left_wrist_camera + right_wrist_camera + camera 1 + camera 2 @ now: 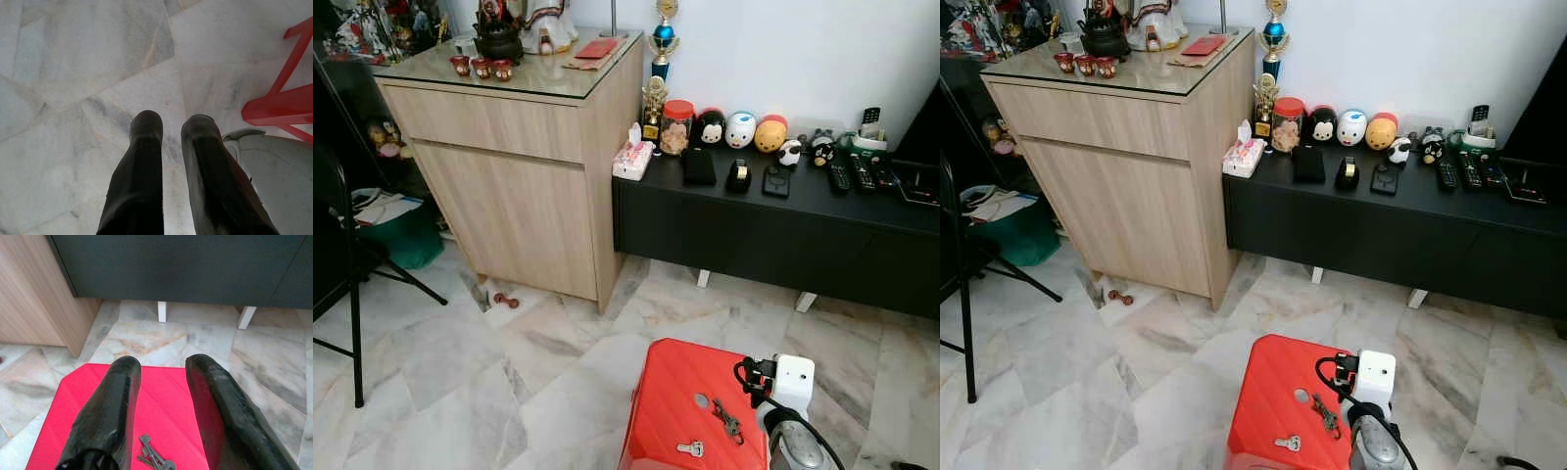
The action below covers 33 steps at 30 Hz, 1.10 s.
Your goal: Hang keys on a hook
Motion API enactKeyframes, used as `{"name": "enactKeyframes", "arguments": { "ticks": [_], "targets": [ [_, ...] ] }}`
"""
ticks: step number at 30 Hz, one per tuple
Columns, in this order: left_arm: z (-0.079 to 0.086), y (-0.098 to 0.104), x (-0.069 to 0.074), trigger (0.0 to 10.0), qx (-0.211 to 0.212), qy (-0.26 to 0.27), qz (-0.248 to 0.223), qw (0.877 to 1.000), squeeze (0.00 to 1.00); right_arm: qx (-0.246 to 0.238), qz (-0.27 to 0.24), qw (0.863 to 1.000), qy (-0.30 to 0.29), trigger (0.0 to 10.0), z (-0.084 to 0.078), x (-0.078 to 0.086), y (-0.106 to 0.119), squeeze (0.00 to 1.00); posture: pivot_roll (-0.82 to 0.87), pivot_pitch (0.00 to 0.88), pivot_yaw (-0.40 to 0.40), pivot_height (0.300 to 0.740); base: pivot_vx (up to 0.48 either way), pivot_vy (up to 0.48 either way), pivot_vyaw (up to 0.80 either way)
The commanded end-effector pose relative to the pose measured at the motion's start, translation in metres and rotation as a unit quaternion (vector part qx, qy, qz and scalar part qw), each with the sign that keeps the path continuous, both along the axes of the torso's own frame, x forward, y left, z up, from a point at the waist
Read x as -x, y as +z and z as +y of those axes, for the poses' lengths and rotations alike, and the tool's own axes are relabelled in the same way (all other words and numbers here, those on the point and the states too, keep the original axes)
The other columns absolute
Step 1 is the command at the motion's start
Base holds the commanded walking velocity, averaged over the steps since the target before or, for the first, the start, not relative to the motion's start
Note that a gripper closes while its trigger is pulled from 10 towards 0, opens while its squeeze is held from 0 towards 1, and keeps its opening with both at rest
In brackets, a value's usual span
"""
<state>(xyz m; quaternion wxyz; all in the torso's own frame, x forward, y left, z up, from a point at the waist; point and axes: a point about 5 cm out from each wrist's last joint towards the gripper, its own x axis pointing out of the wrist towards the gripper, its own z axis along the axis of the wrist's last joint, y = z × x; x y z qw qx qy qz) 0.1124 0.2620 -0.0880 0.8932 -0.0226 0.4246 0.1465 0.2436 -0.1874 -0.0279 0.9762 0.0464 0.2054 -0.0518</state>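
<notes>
Keys (152, 456) lie on the red stool (671, 387), a lone silver key (690, 448) nearer its front edge, while the right gripper (161, 369) hovers empty above the stool with fingers spread and the left gripper (171, 128), slightly parted, hangs over the marble floor (73, 73).

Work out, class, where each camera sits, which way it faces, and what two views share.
Left eye: on the head, looking forward and down at a red stool, wooden cabinet and black bench; right arm at the bottom.
Right eye: same scene, slightly shifted.
Left wrist: looks down along the left gripper at marble floor.
Right wrist: looks along the right gripper, open above the stool.
Shared: eye and right wrist views show the keys on the stool.
</notes>
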Motion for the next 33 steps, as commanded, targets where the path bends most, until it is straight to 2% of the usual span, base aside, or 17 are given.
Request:
{"name": "enactKeyframes", "arguments": {
  "ticks": [1, 10, 13, 14, 16, 17, 18, 20, 22, 25, 29, 33],
  "targets": [
    [-0.001, -0.002, 0.005, 10.0, 0.006, 0.021, 0.004, 1.0, 0.0, 0.007, 0.01, 1.0, 0.008, 10.0, -0.001, -0.001, -0.001, 0.0, 0.12, 0.0, -0.027, 0.705, 0.0, 0.0, 0.0],
    [-0.001, 0.0, 0.003, 10.0, -0.003, 0.018, -0.009, 1.0, 0.0, 0.007, 0.021, 1.0, 0.014, 10.0, -0.001, 0.0, -0.003, 0.0, 0.13, 0.0, -0.036, 0.65, 0.0, 0.0, 0.0],
    [0.001, 0.003, 0.001, 10.0, -0.017, 0.017, -0.03, 0.999, 0.0, 0.006, 0.023, 0.999, 0.024, 10.0, 0.003, -0.001, -0.004, 0.0, 0.13, 0.0, -0.039, 0.635, 0.0, 0.0, 0.0],
    [0.007, 0.036, -0.067, 10.0, -0.058, -0.02, -0.144, 0.988, 0.0, 0.008, 0.029, 0.999, 0.029, 10.0, 0.004, 0.0, -0.005, 0.0, 0.14, 0.0, -0.04, 0.635, 0.0, 0.0, 0.0],
    [0.011, 0.072, -0.115, 10.0, -0.105, -0.046, -0.227, 0.967, 0.0, 0.007, 0.037, 0.999, 0.034, 10.0, 0.006, 0.001, -0.007, 0.0, 0.15, 0.0, -0.04, 0.635, 0.0, 0.0, 0.0],
    [0.014, 0.084, -0.125, 10.0, -0.12, -0.05, -0.251, 0.959, 0.0, 0.004, 0.038, 0.999, 0.037, 10.0, 0.007, 0.001, -0.007, 0.0, 0.15, 0.0, -0.039, 0.635, 0.0, 0.0, 0.0],
    [0.014, 0.084, -0.125, 10.0, -0.12, -0.05, -0.251, 0.959, 0.0, 0.004, 0.038, 0.999, 0.037, 10.0, 0.007, 0.001, -0.007, 0.0, 0.15, 0.0, -0.039, 0.635, 0.0, 0.0, 0.0],
    [0.016, 0.103, -0.141, 10.0, -0.132, -0.057, -0.293, 0.945, 0.0, 0.001, 0.04, 0.998, 0.04, 10.0, 0.01, 0.001, -0.008, 0.0, 0.15, 0.0, -0.036, 0.635, 0.0, 0.0, 0.0],
    [0.016, 0.106, -0.144, 10.0, -0.13, -0.058, -0.304, 0.942, 0.0, -0.001, 0.04, 0.998, 0.041, 10.0, 0.01, 0.001, -0.008, 0.0, 0.15, 0.0, -0.036, 0.635, 0.0, 0.0, 0.0],
    [0.014, 0.121, -0.153, 10.0, -0.121, -0.068, -0.351, 0.926, 0.0, -0.001, 0.042, 0.998, 0.047, 10.0, 0.011, 0.002, -0.009, 0.0, 0.15, 0.0, -0.037, 0.635, 0.0, 0.0, 0.0],
    [0.005, 0.135, -0.159, 10.0, -0.119, -0.082, -0.39, 0.91, 0.0, -0.002, 0.048, 0.998, 0.05, 10.0, 0.01, 0.004, -0.011, 0.0, 0.15, 0.0, -0.039, 0.635, 0.0, 0.0, 0.0],
    [-0.003, 0.138, -0.156, 10.0, -0.103, -0.085, -0.401, 0.906, 0.0, -0.003, 0.049, 0.998, 0.051, 10.0, 0.009, 0.004, -0.011, 0.0, 0.15, 0.0, -0.038, 0.635, 0.0, 0.0, 0.0]
  ]
}}
